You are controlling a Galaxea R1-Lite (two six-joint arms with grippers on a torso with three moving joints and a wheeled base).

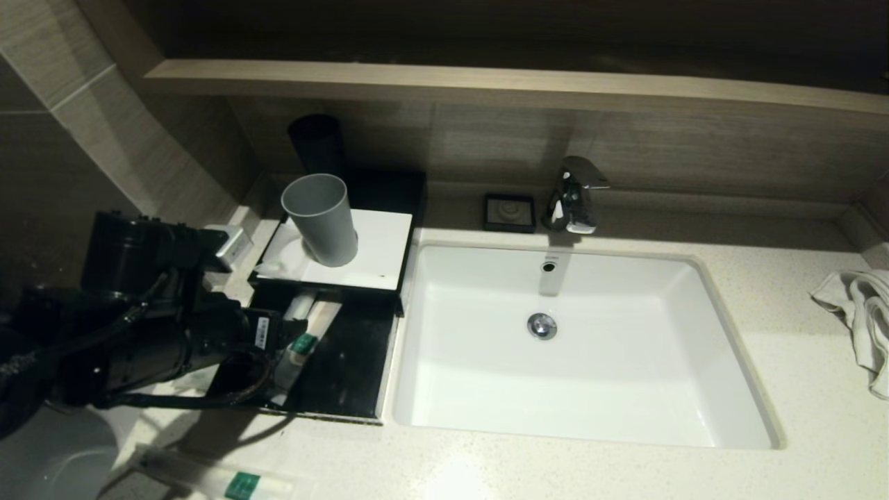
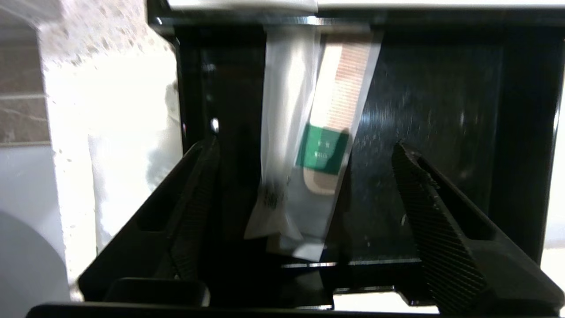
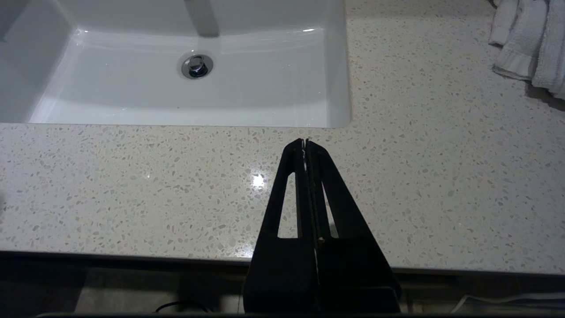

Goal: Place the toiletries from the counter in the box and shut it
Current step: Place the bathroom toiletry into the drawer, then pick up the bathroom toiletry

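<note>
The box (image 1: 361,239) stands left of the sink, its black drawer (image 1: 347,375) pulled out toward me. Two toiletries lie lengthwise in the drawer: a translucent white packet (image 2: 286,128) and a comb packet with a green label (image 2: 324,150). My left gripper (image 2: 304,143) hovers over the drawer's near end, open, and the packets lie loose between its fingers (image 2: 435,221), touching neither. Another green-labelled packet (image 1: 222,480) lies on the counter (image 1: 486,465) by the front edge. My right gripper (image 3: 305,141) is shut and empty above the counter's front strip, right of the basin.
A grey cup (image 1: 321,219) stands on the box's white top. The white sink (image 1: 576,347) fills the middle, with the tap (image 1: 573,198) and a small black soap dish (image 1: 510,212) behind it. A white towel (image 1: 861,316) lies at the far right.
</note>
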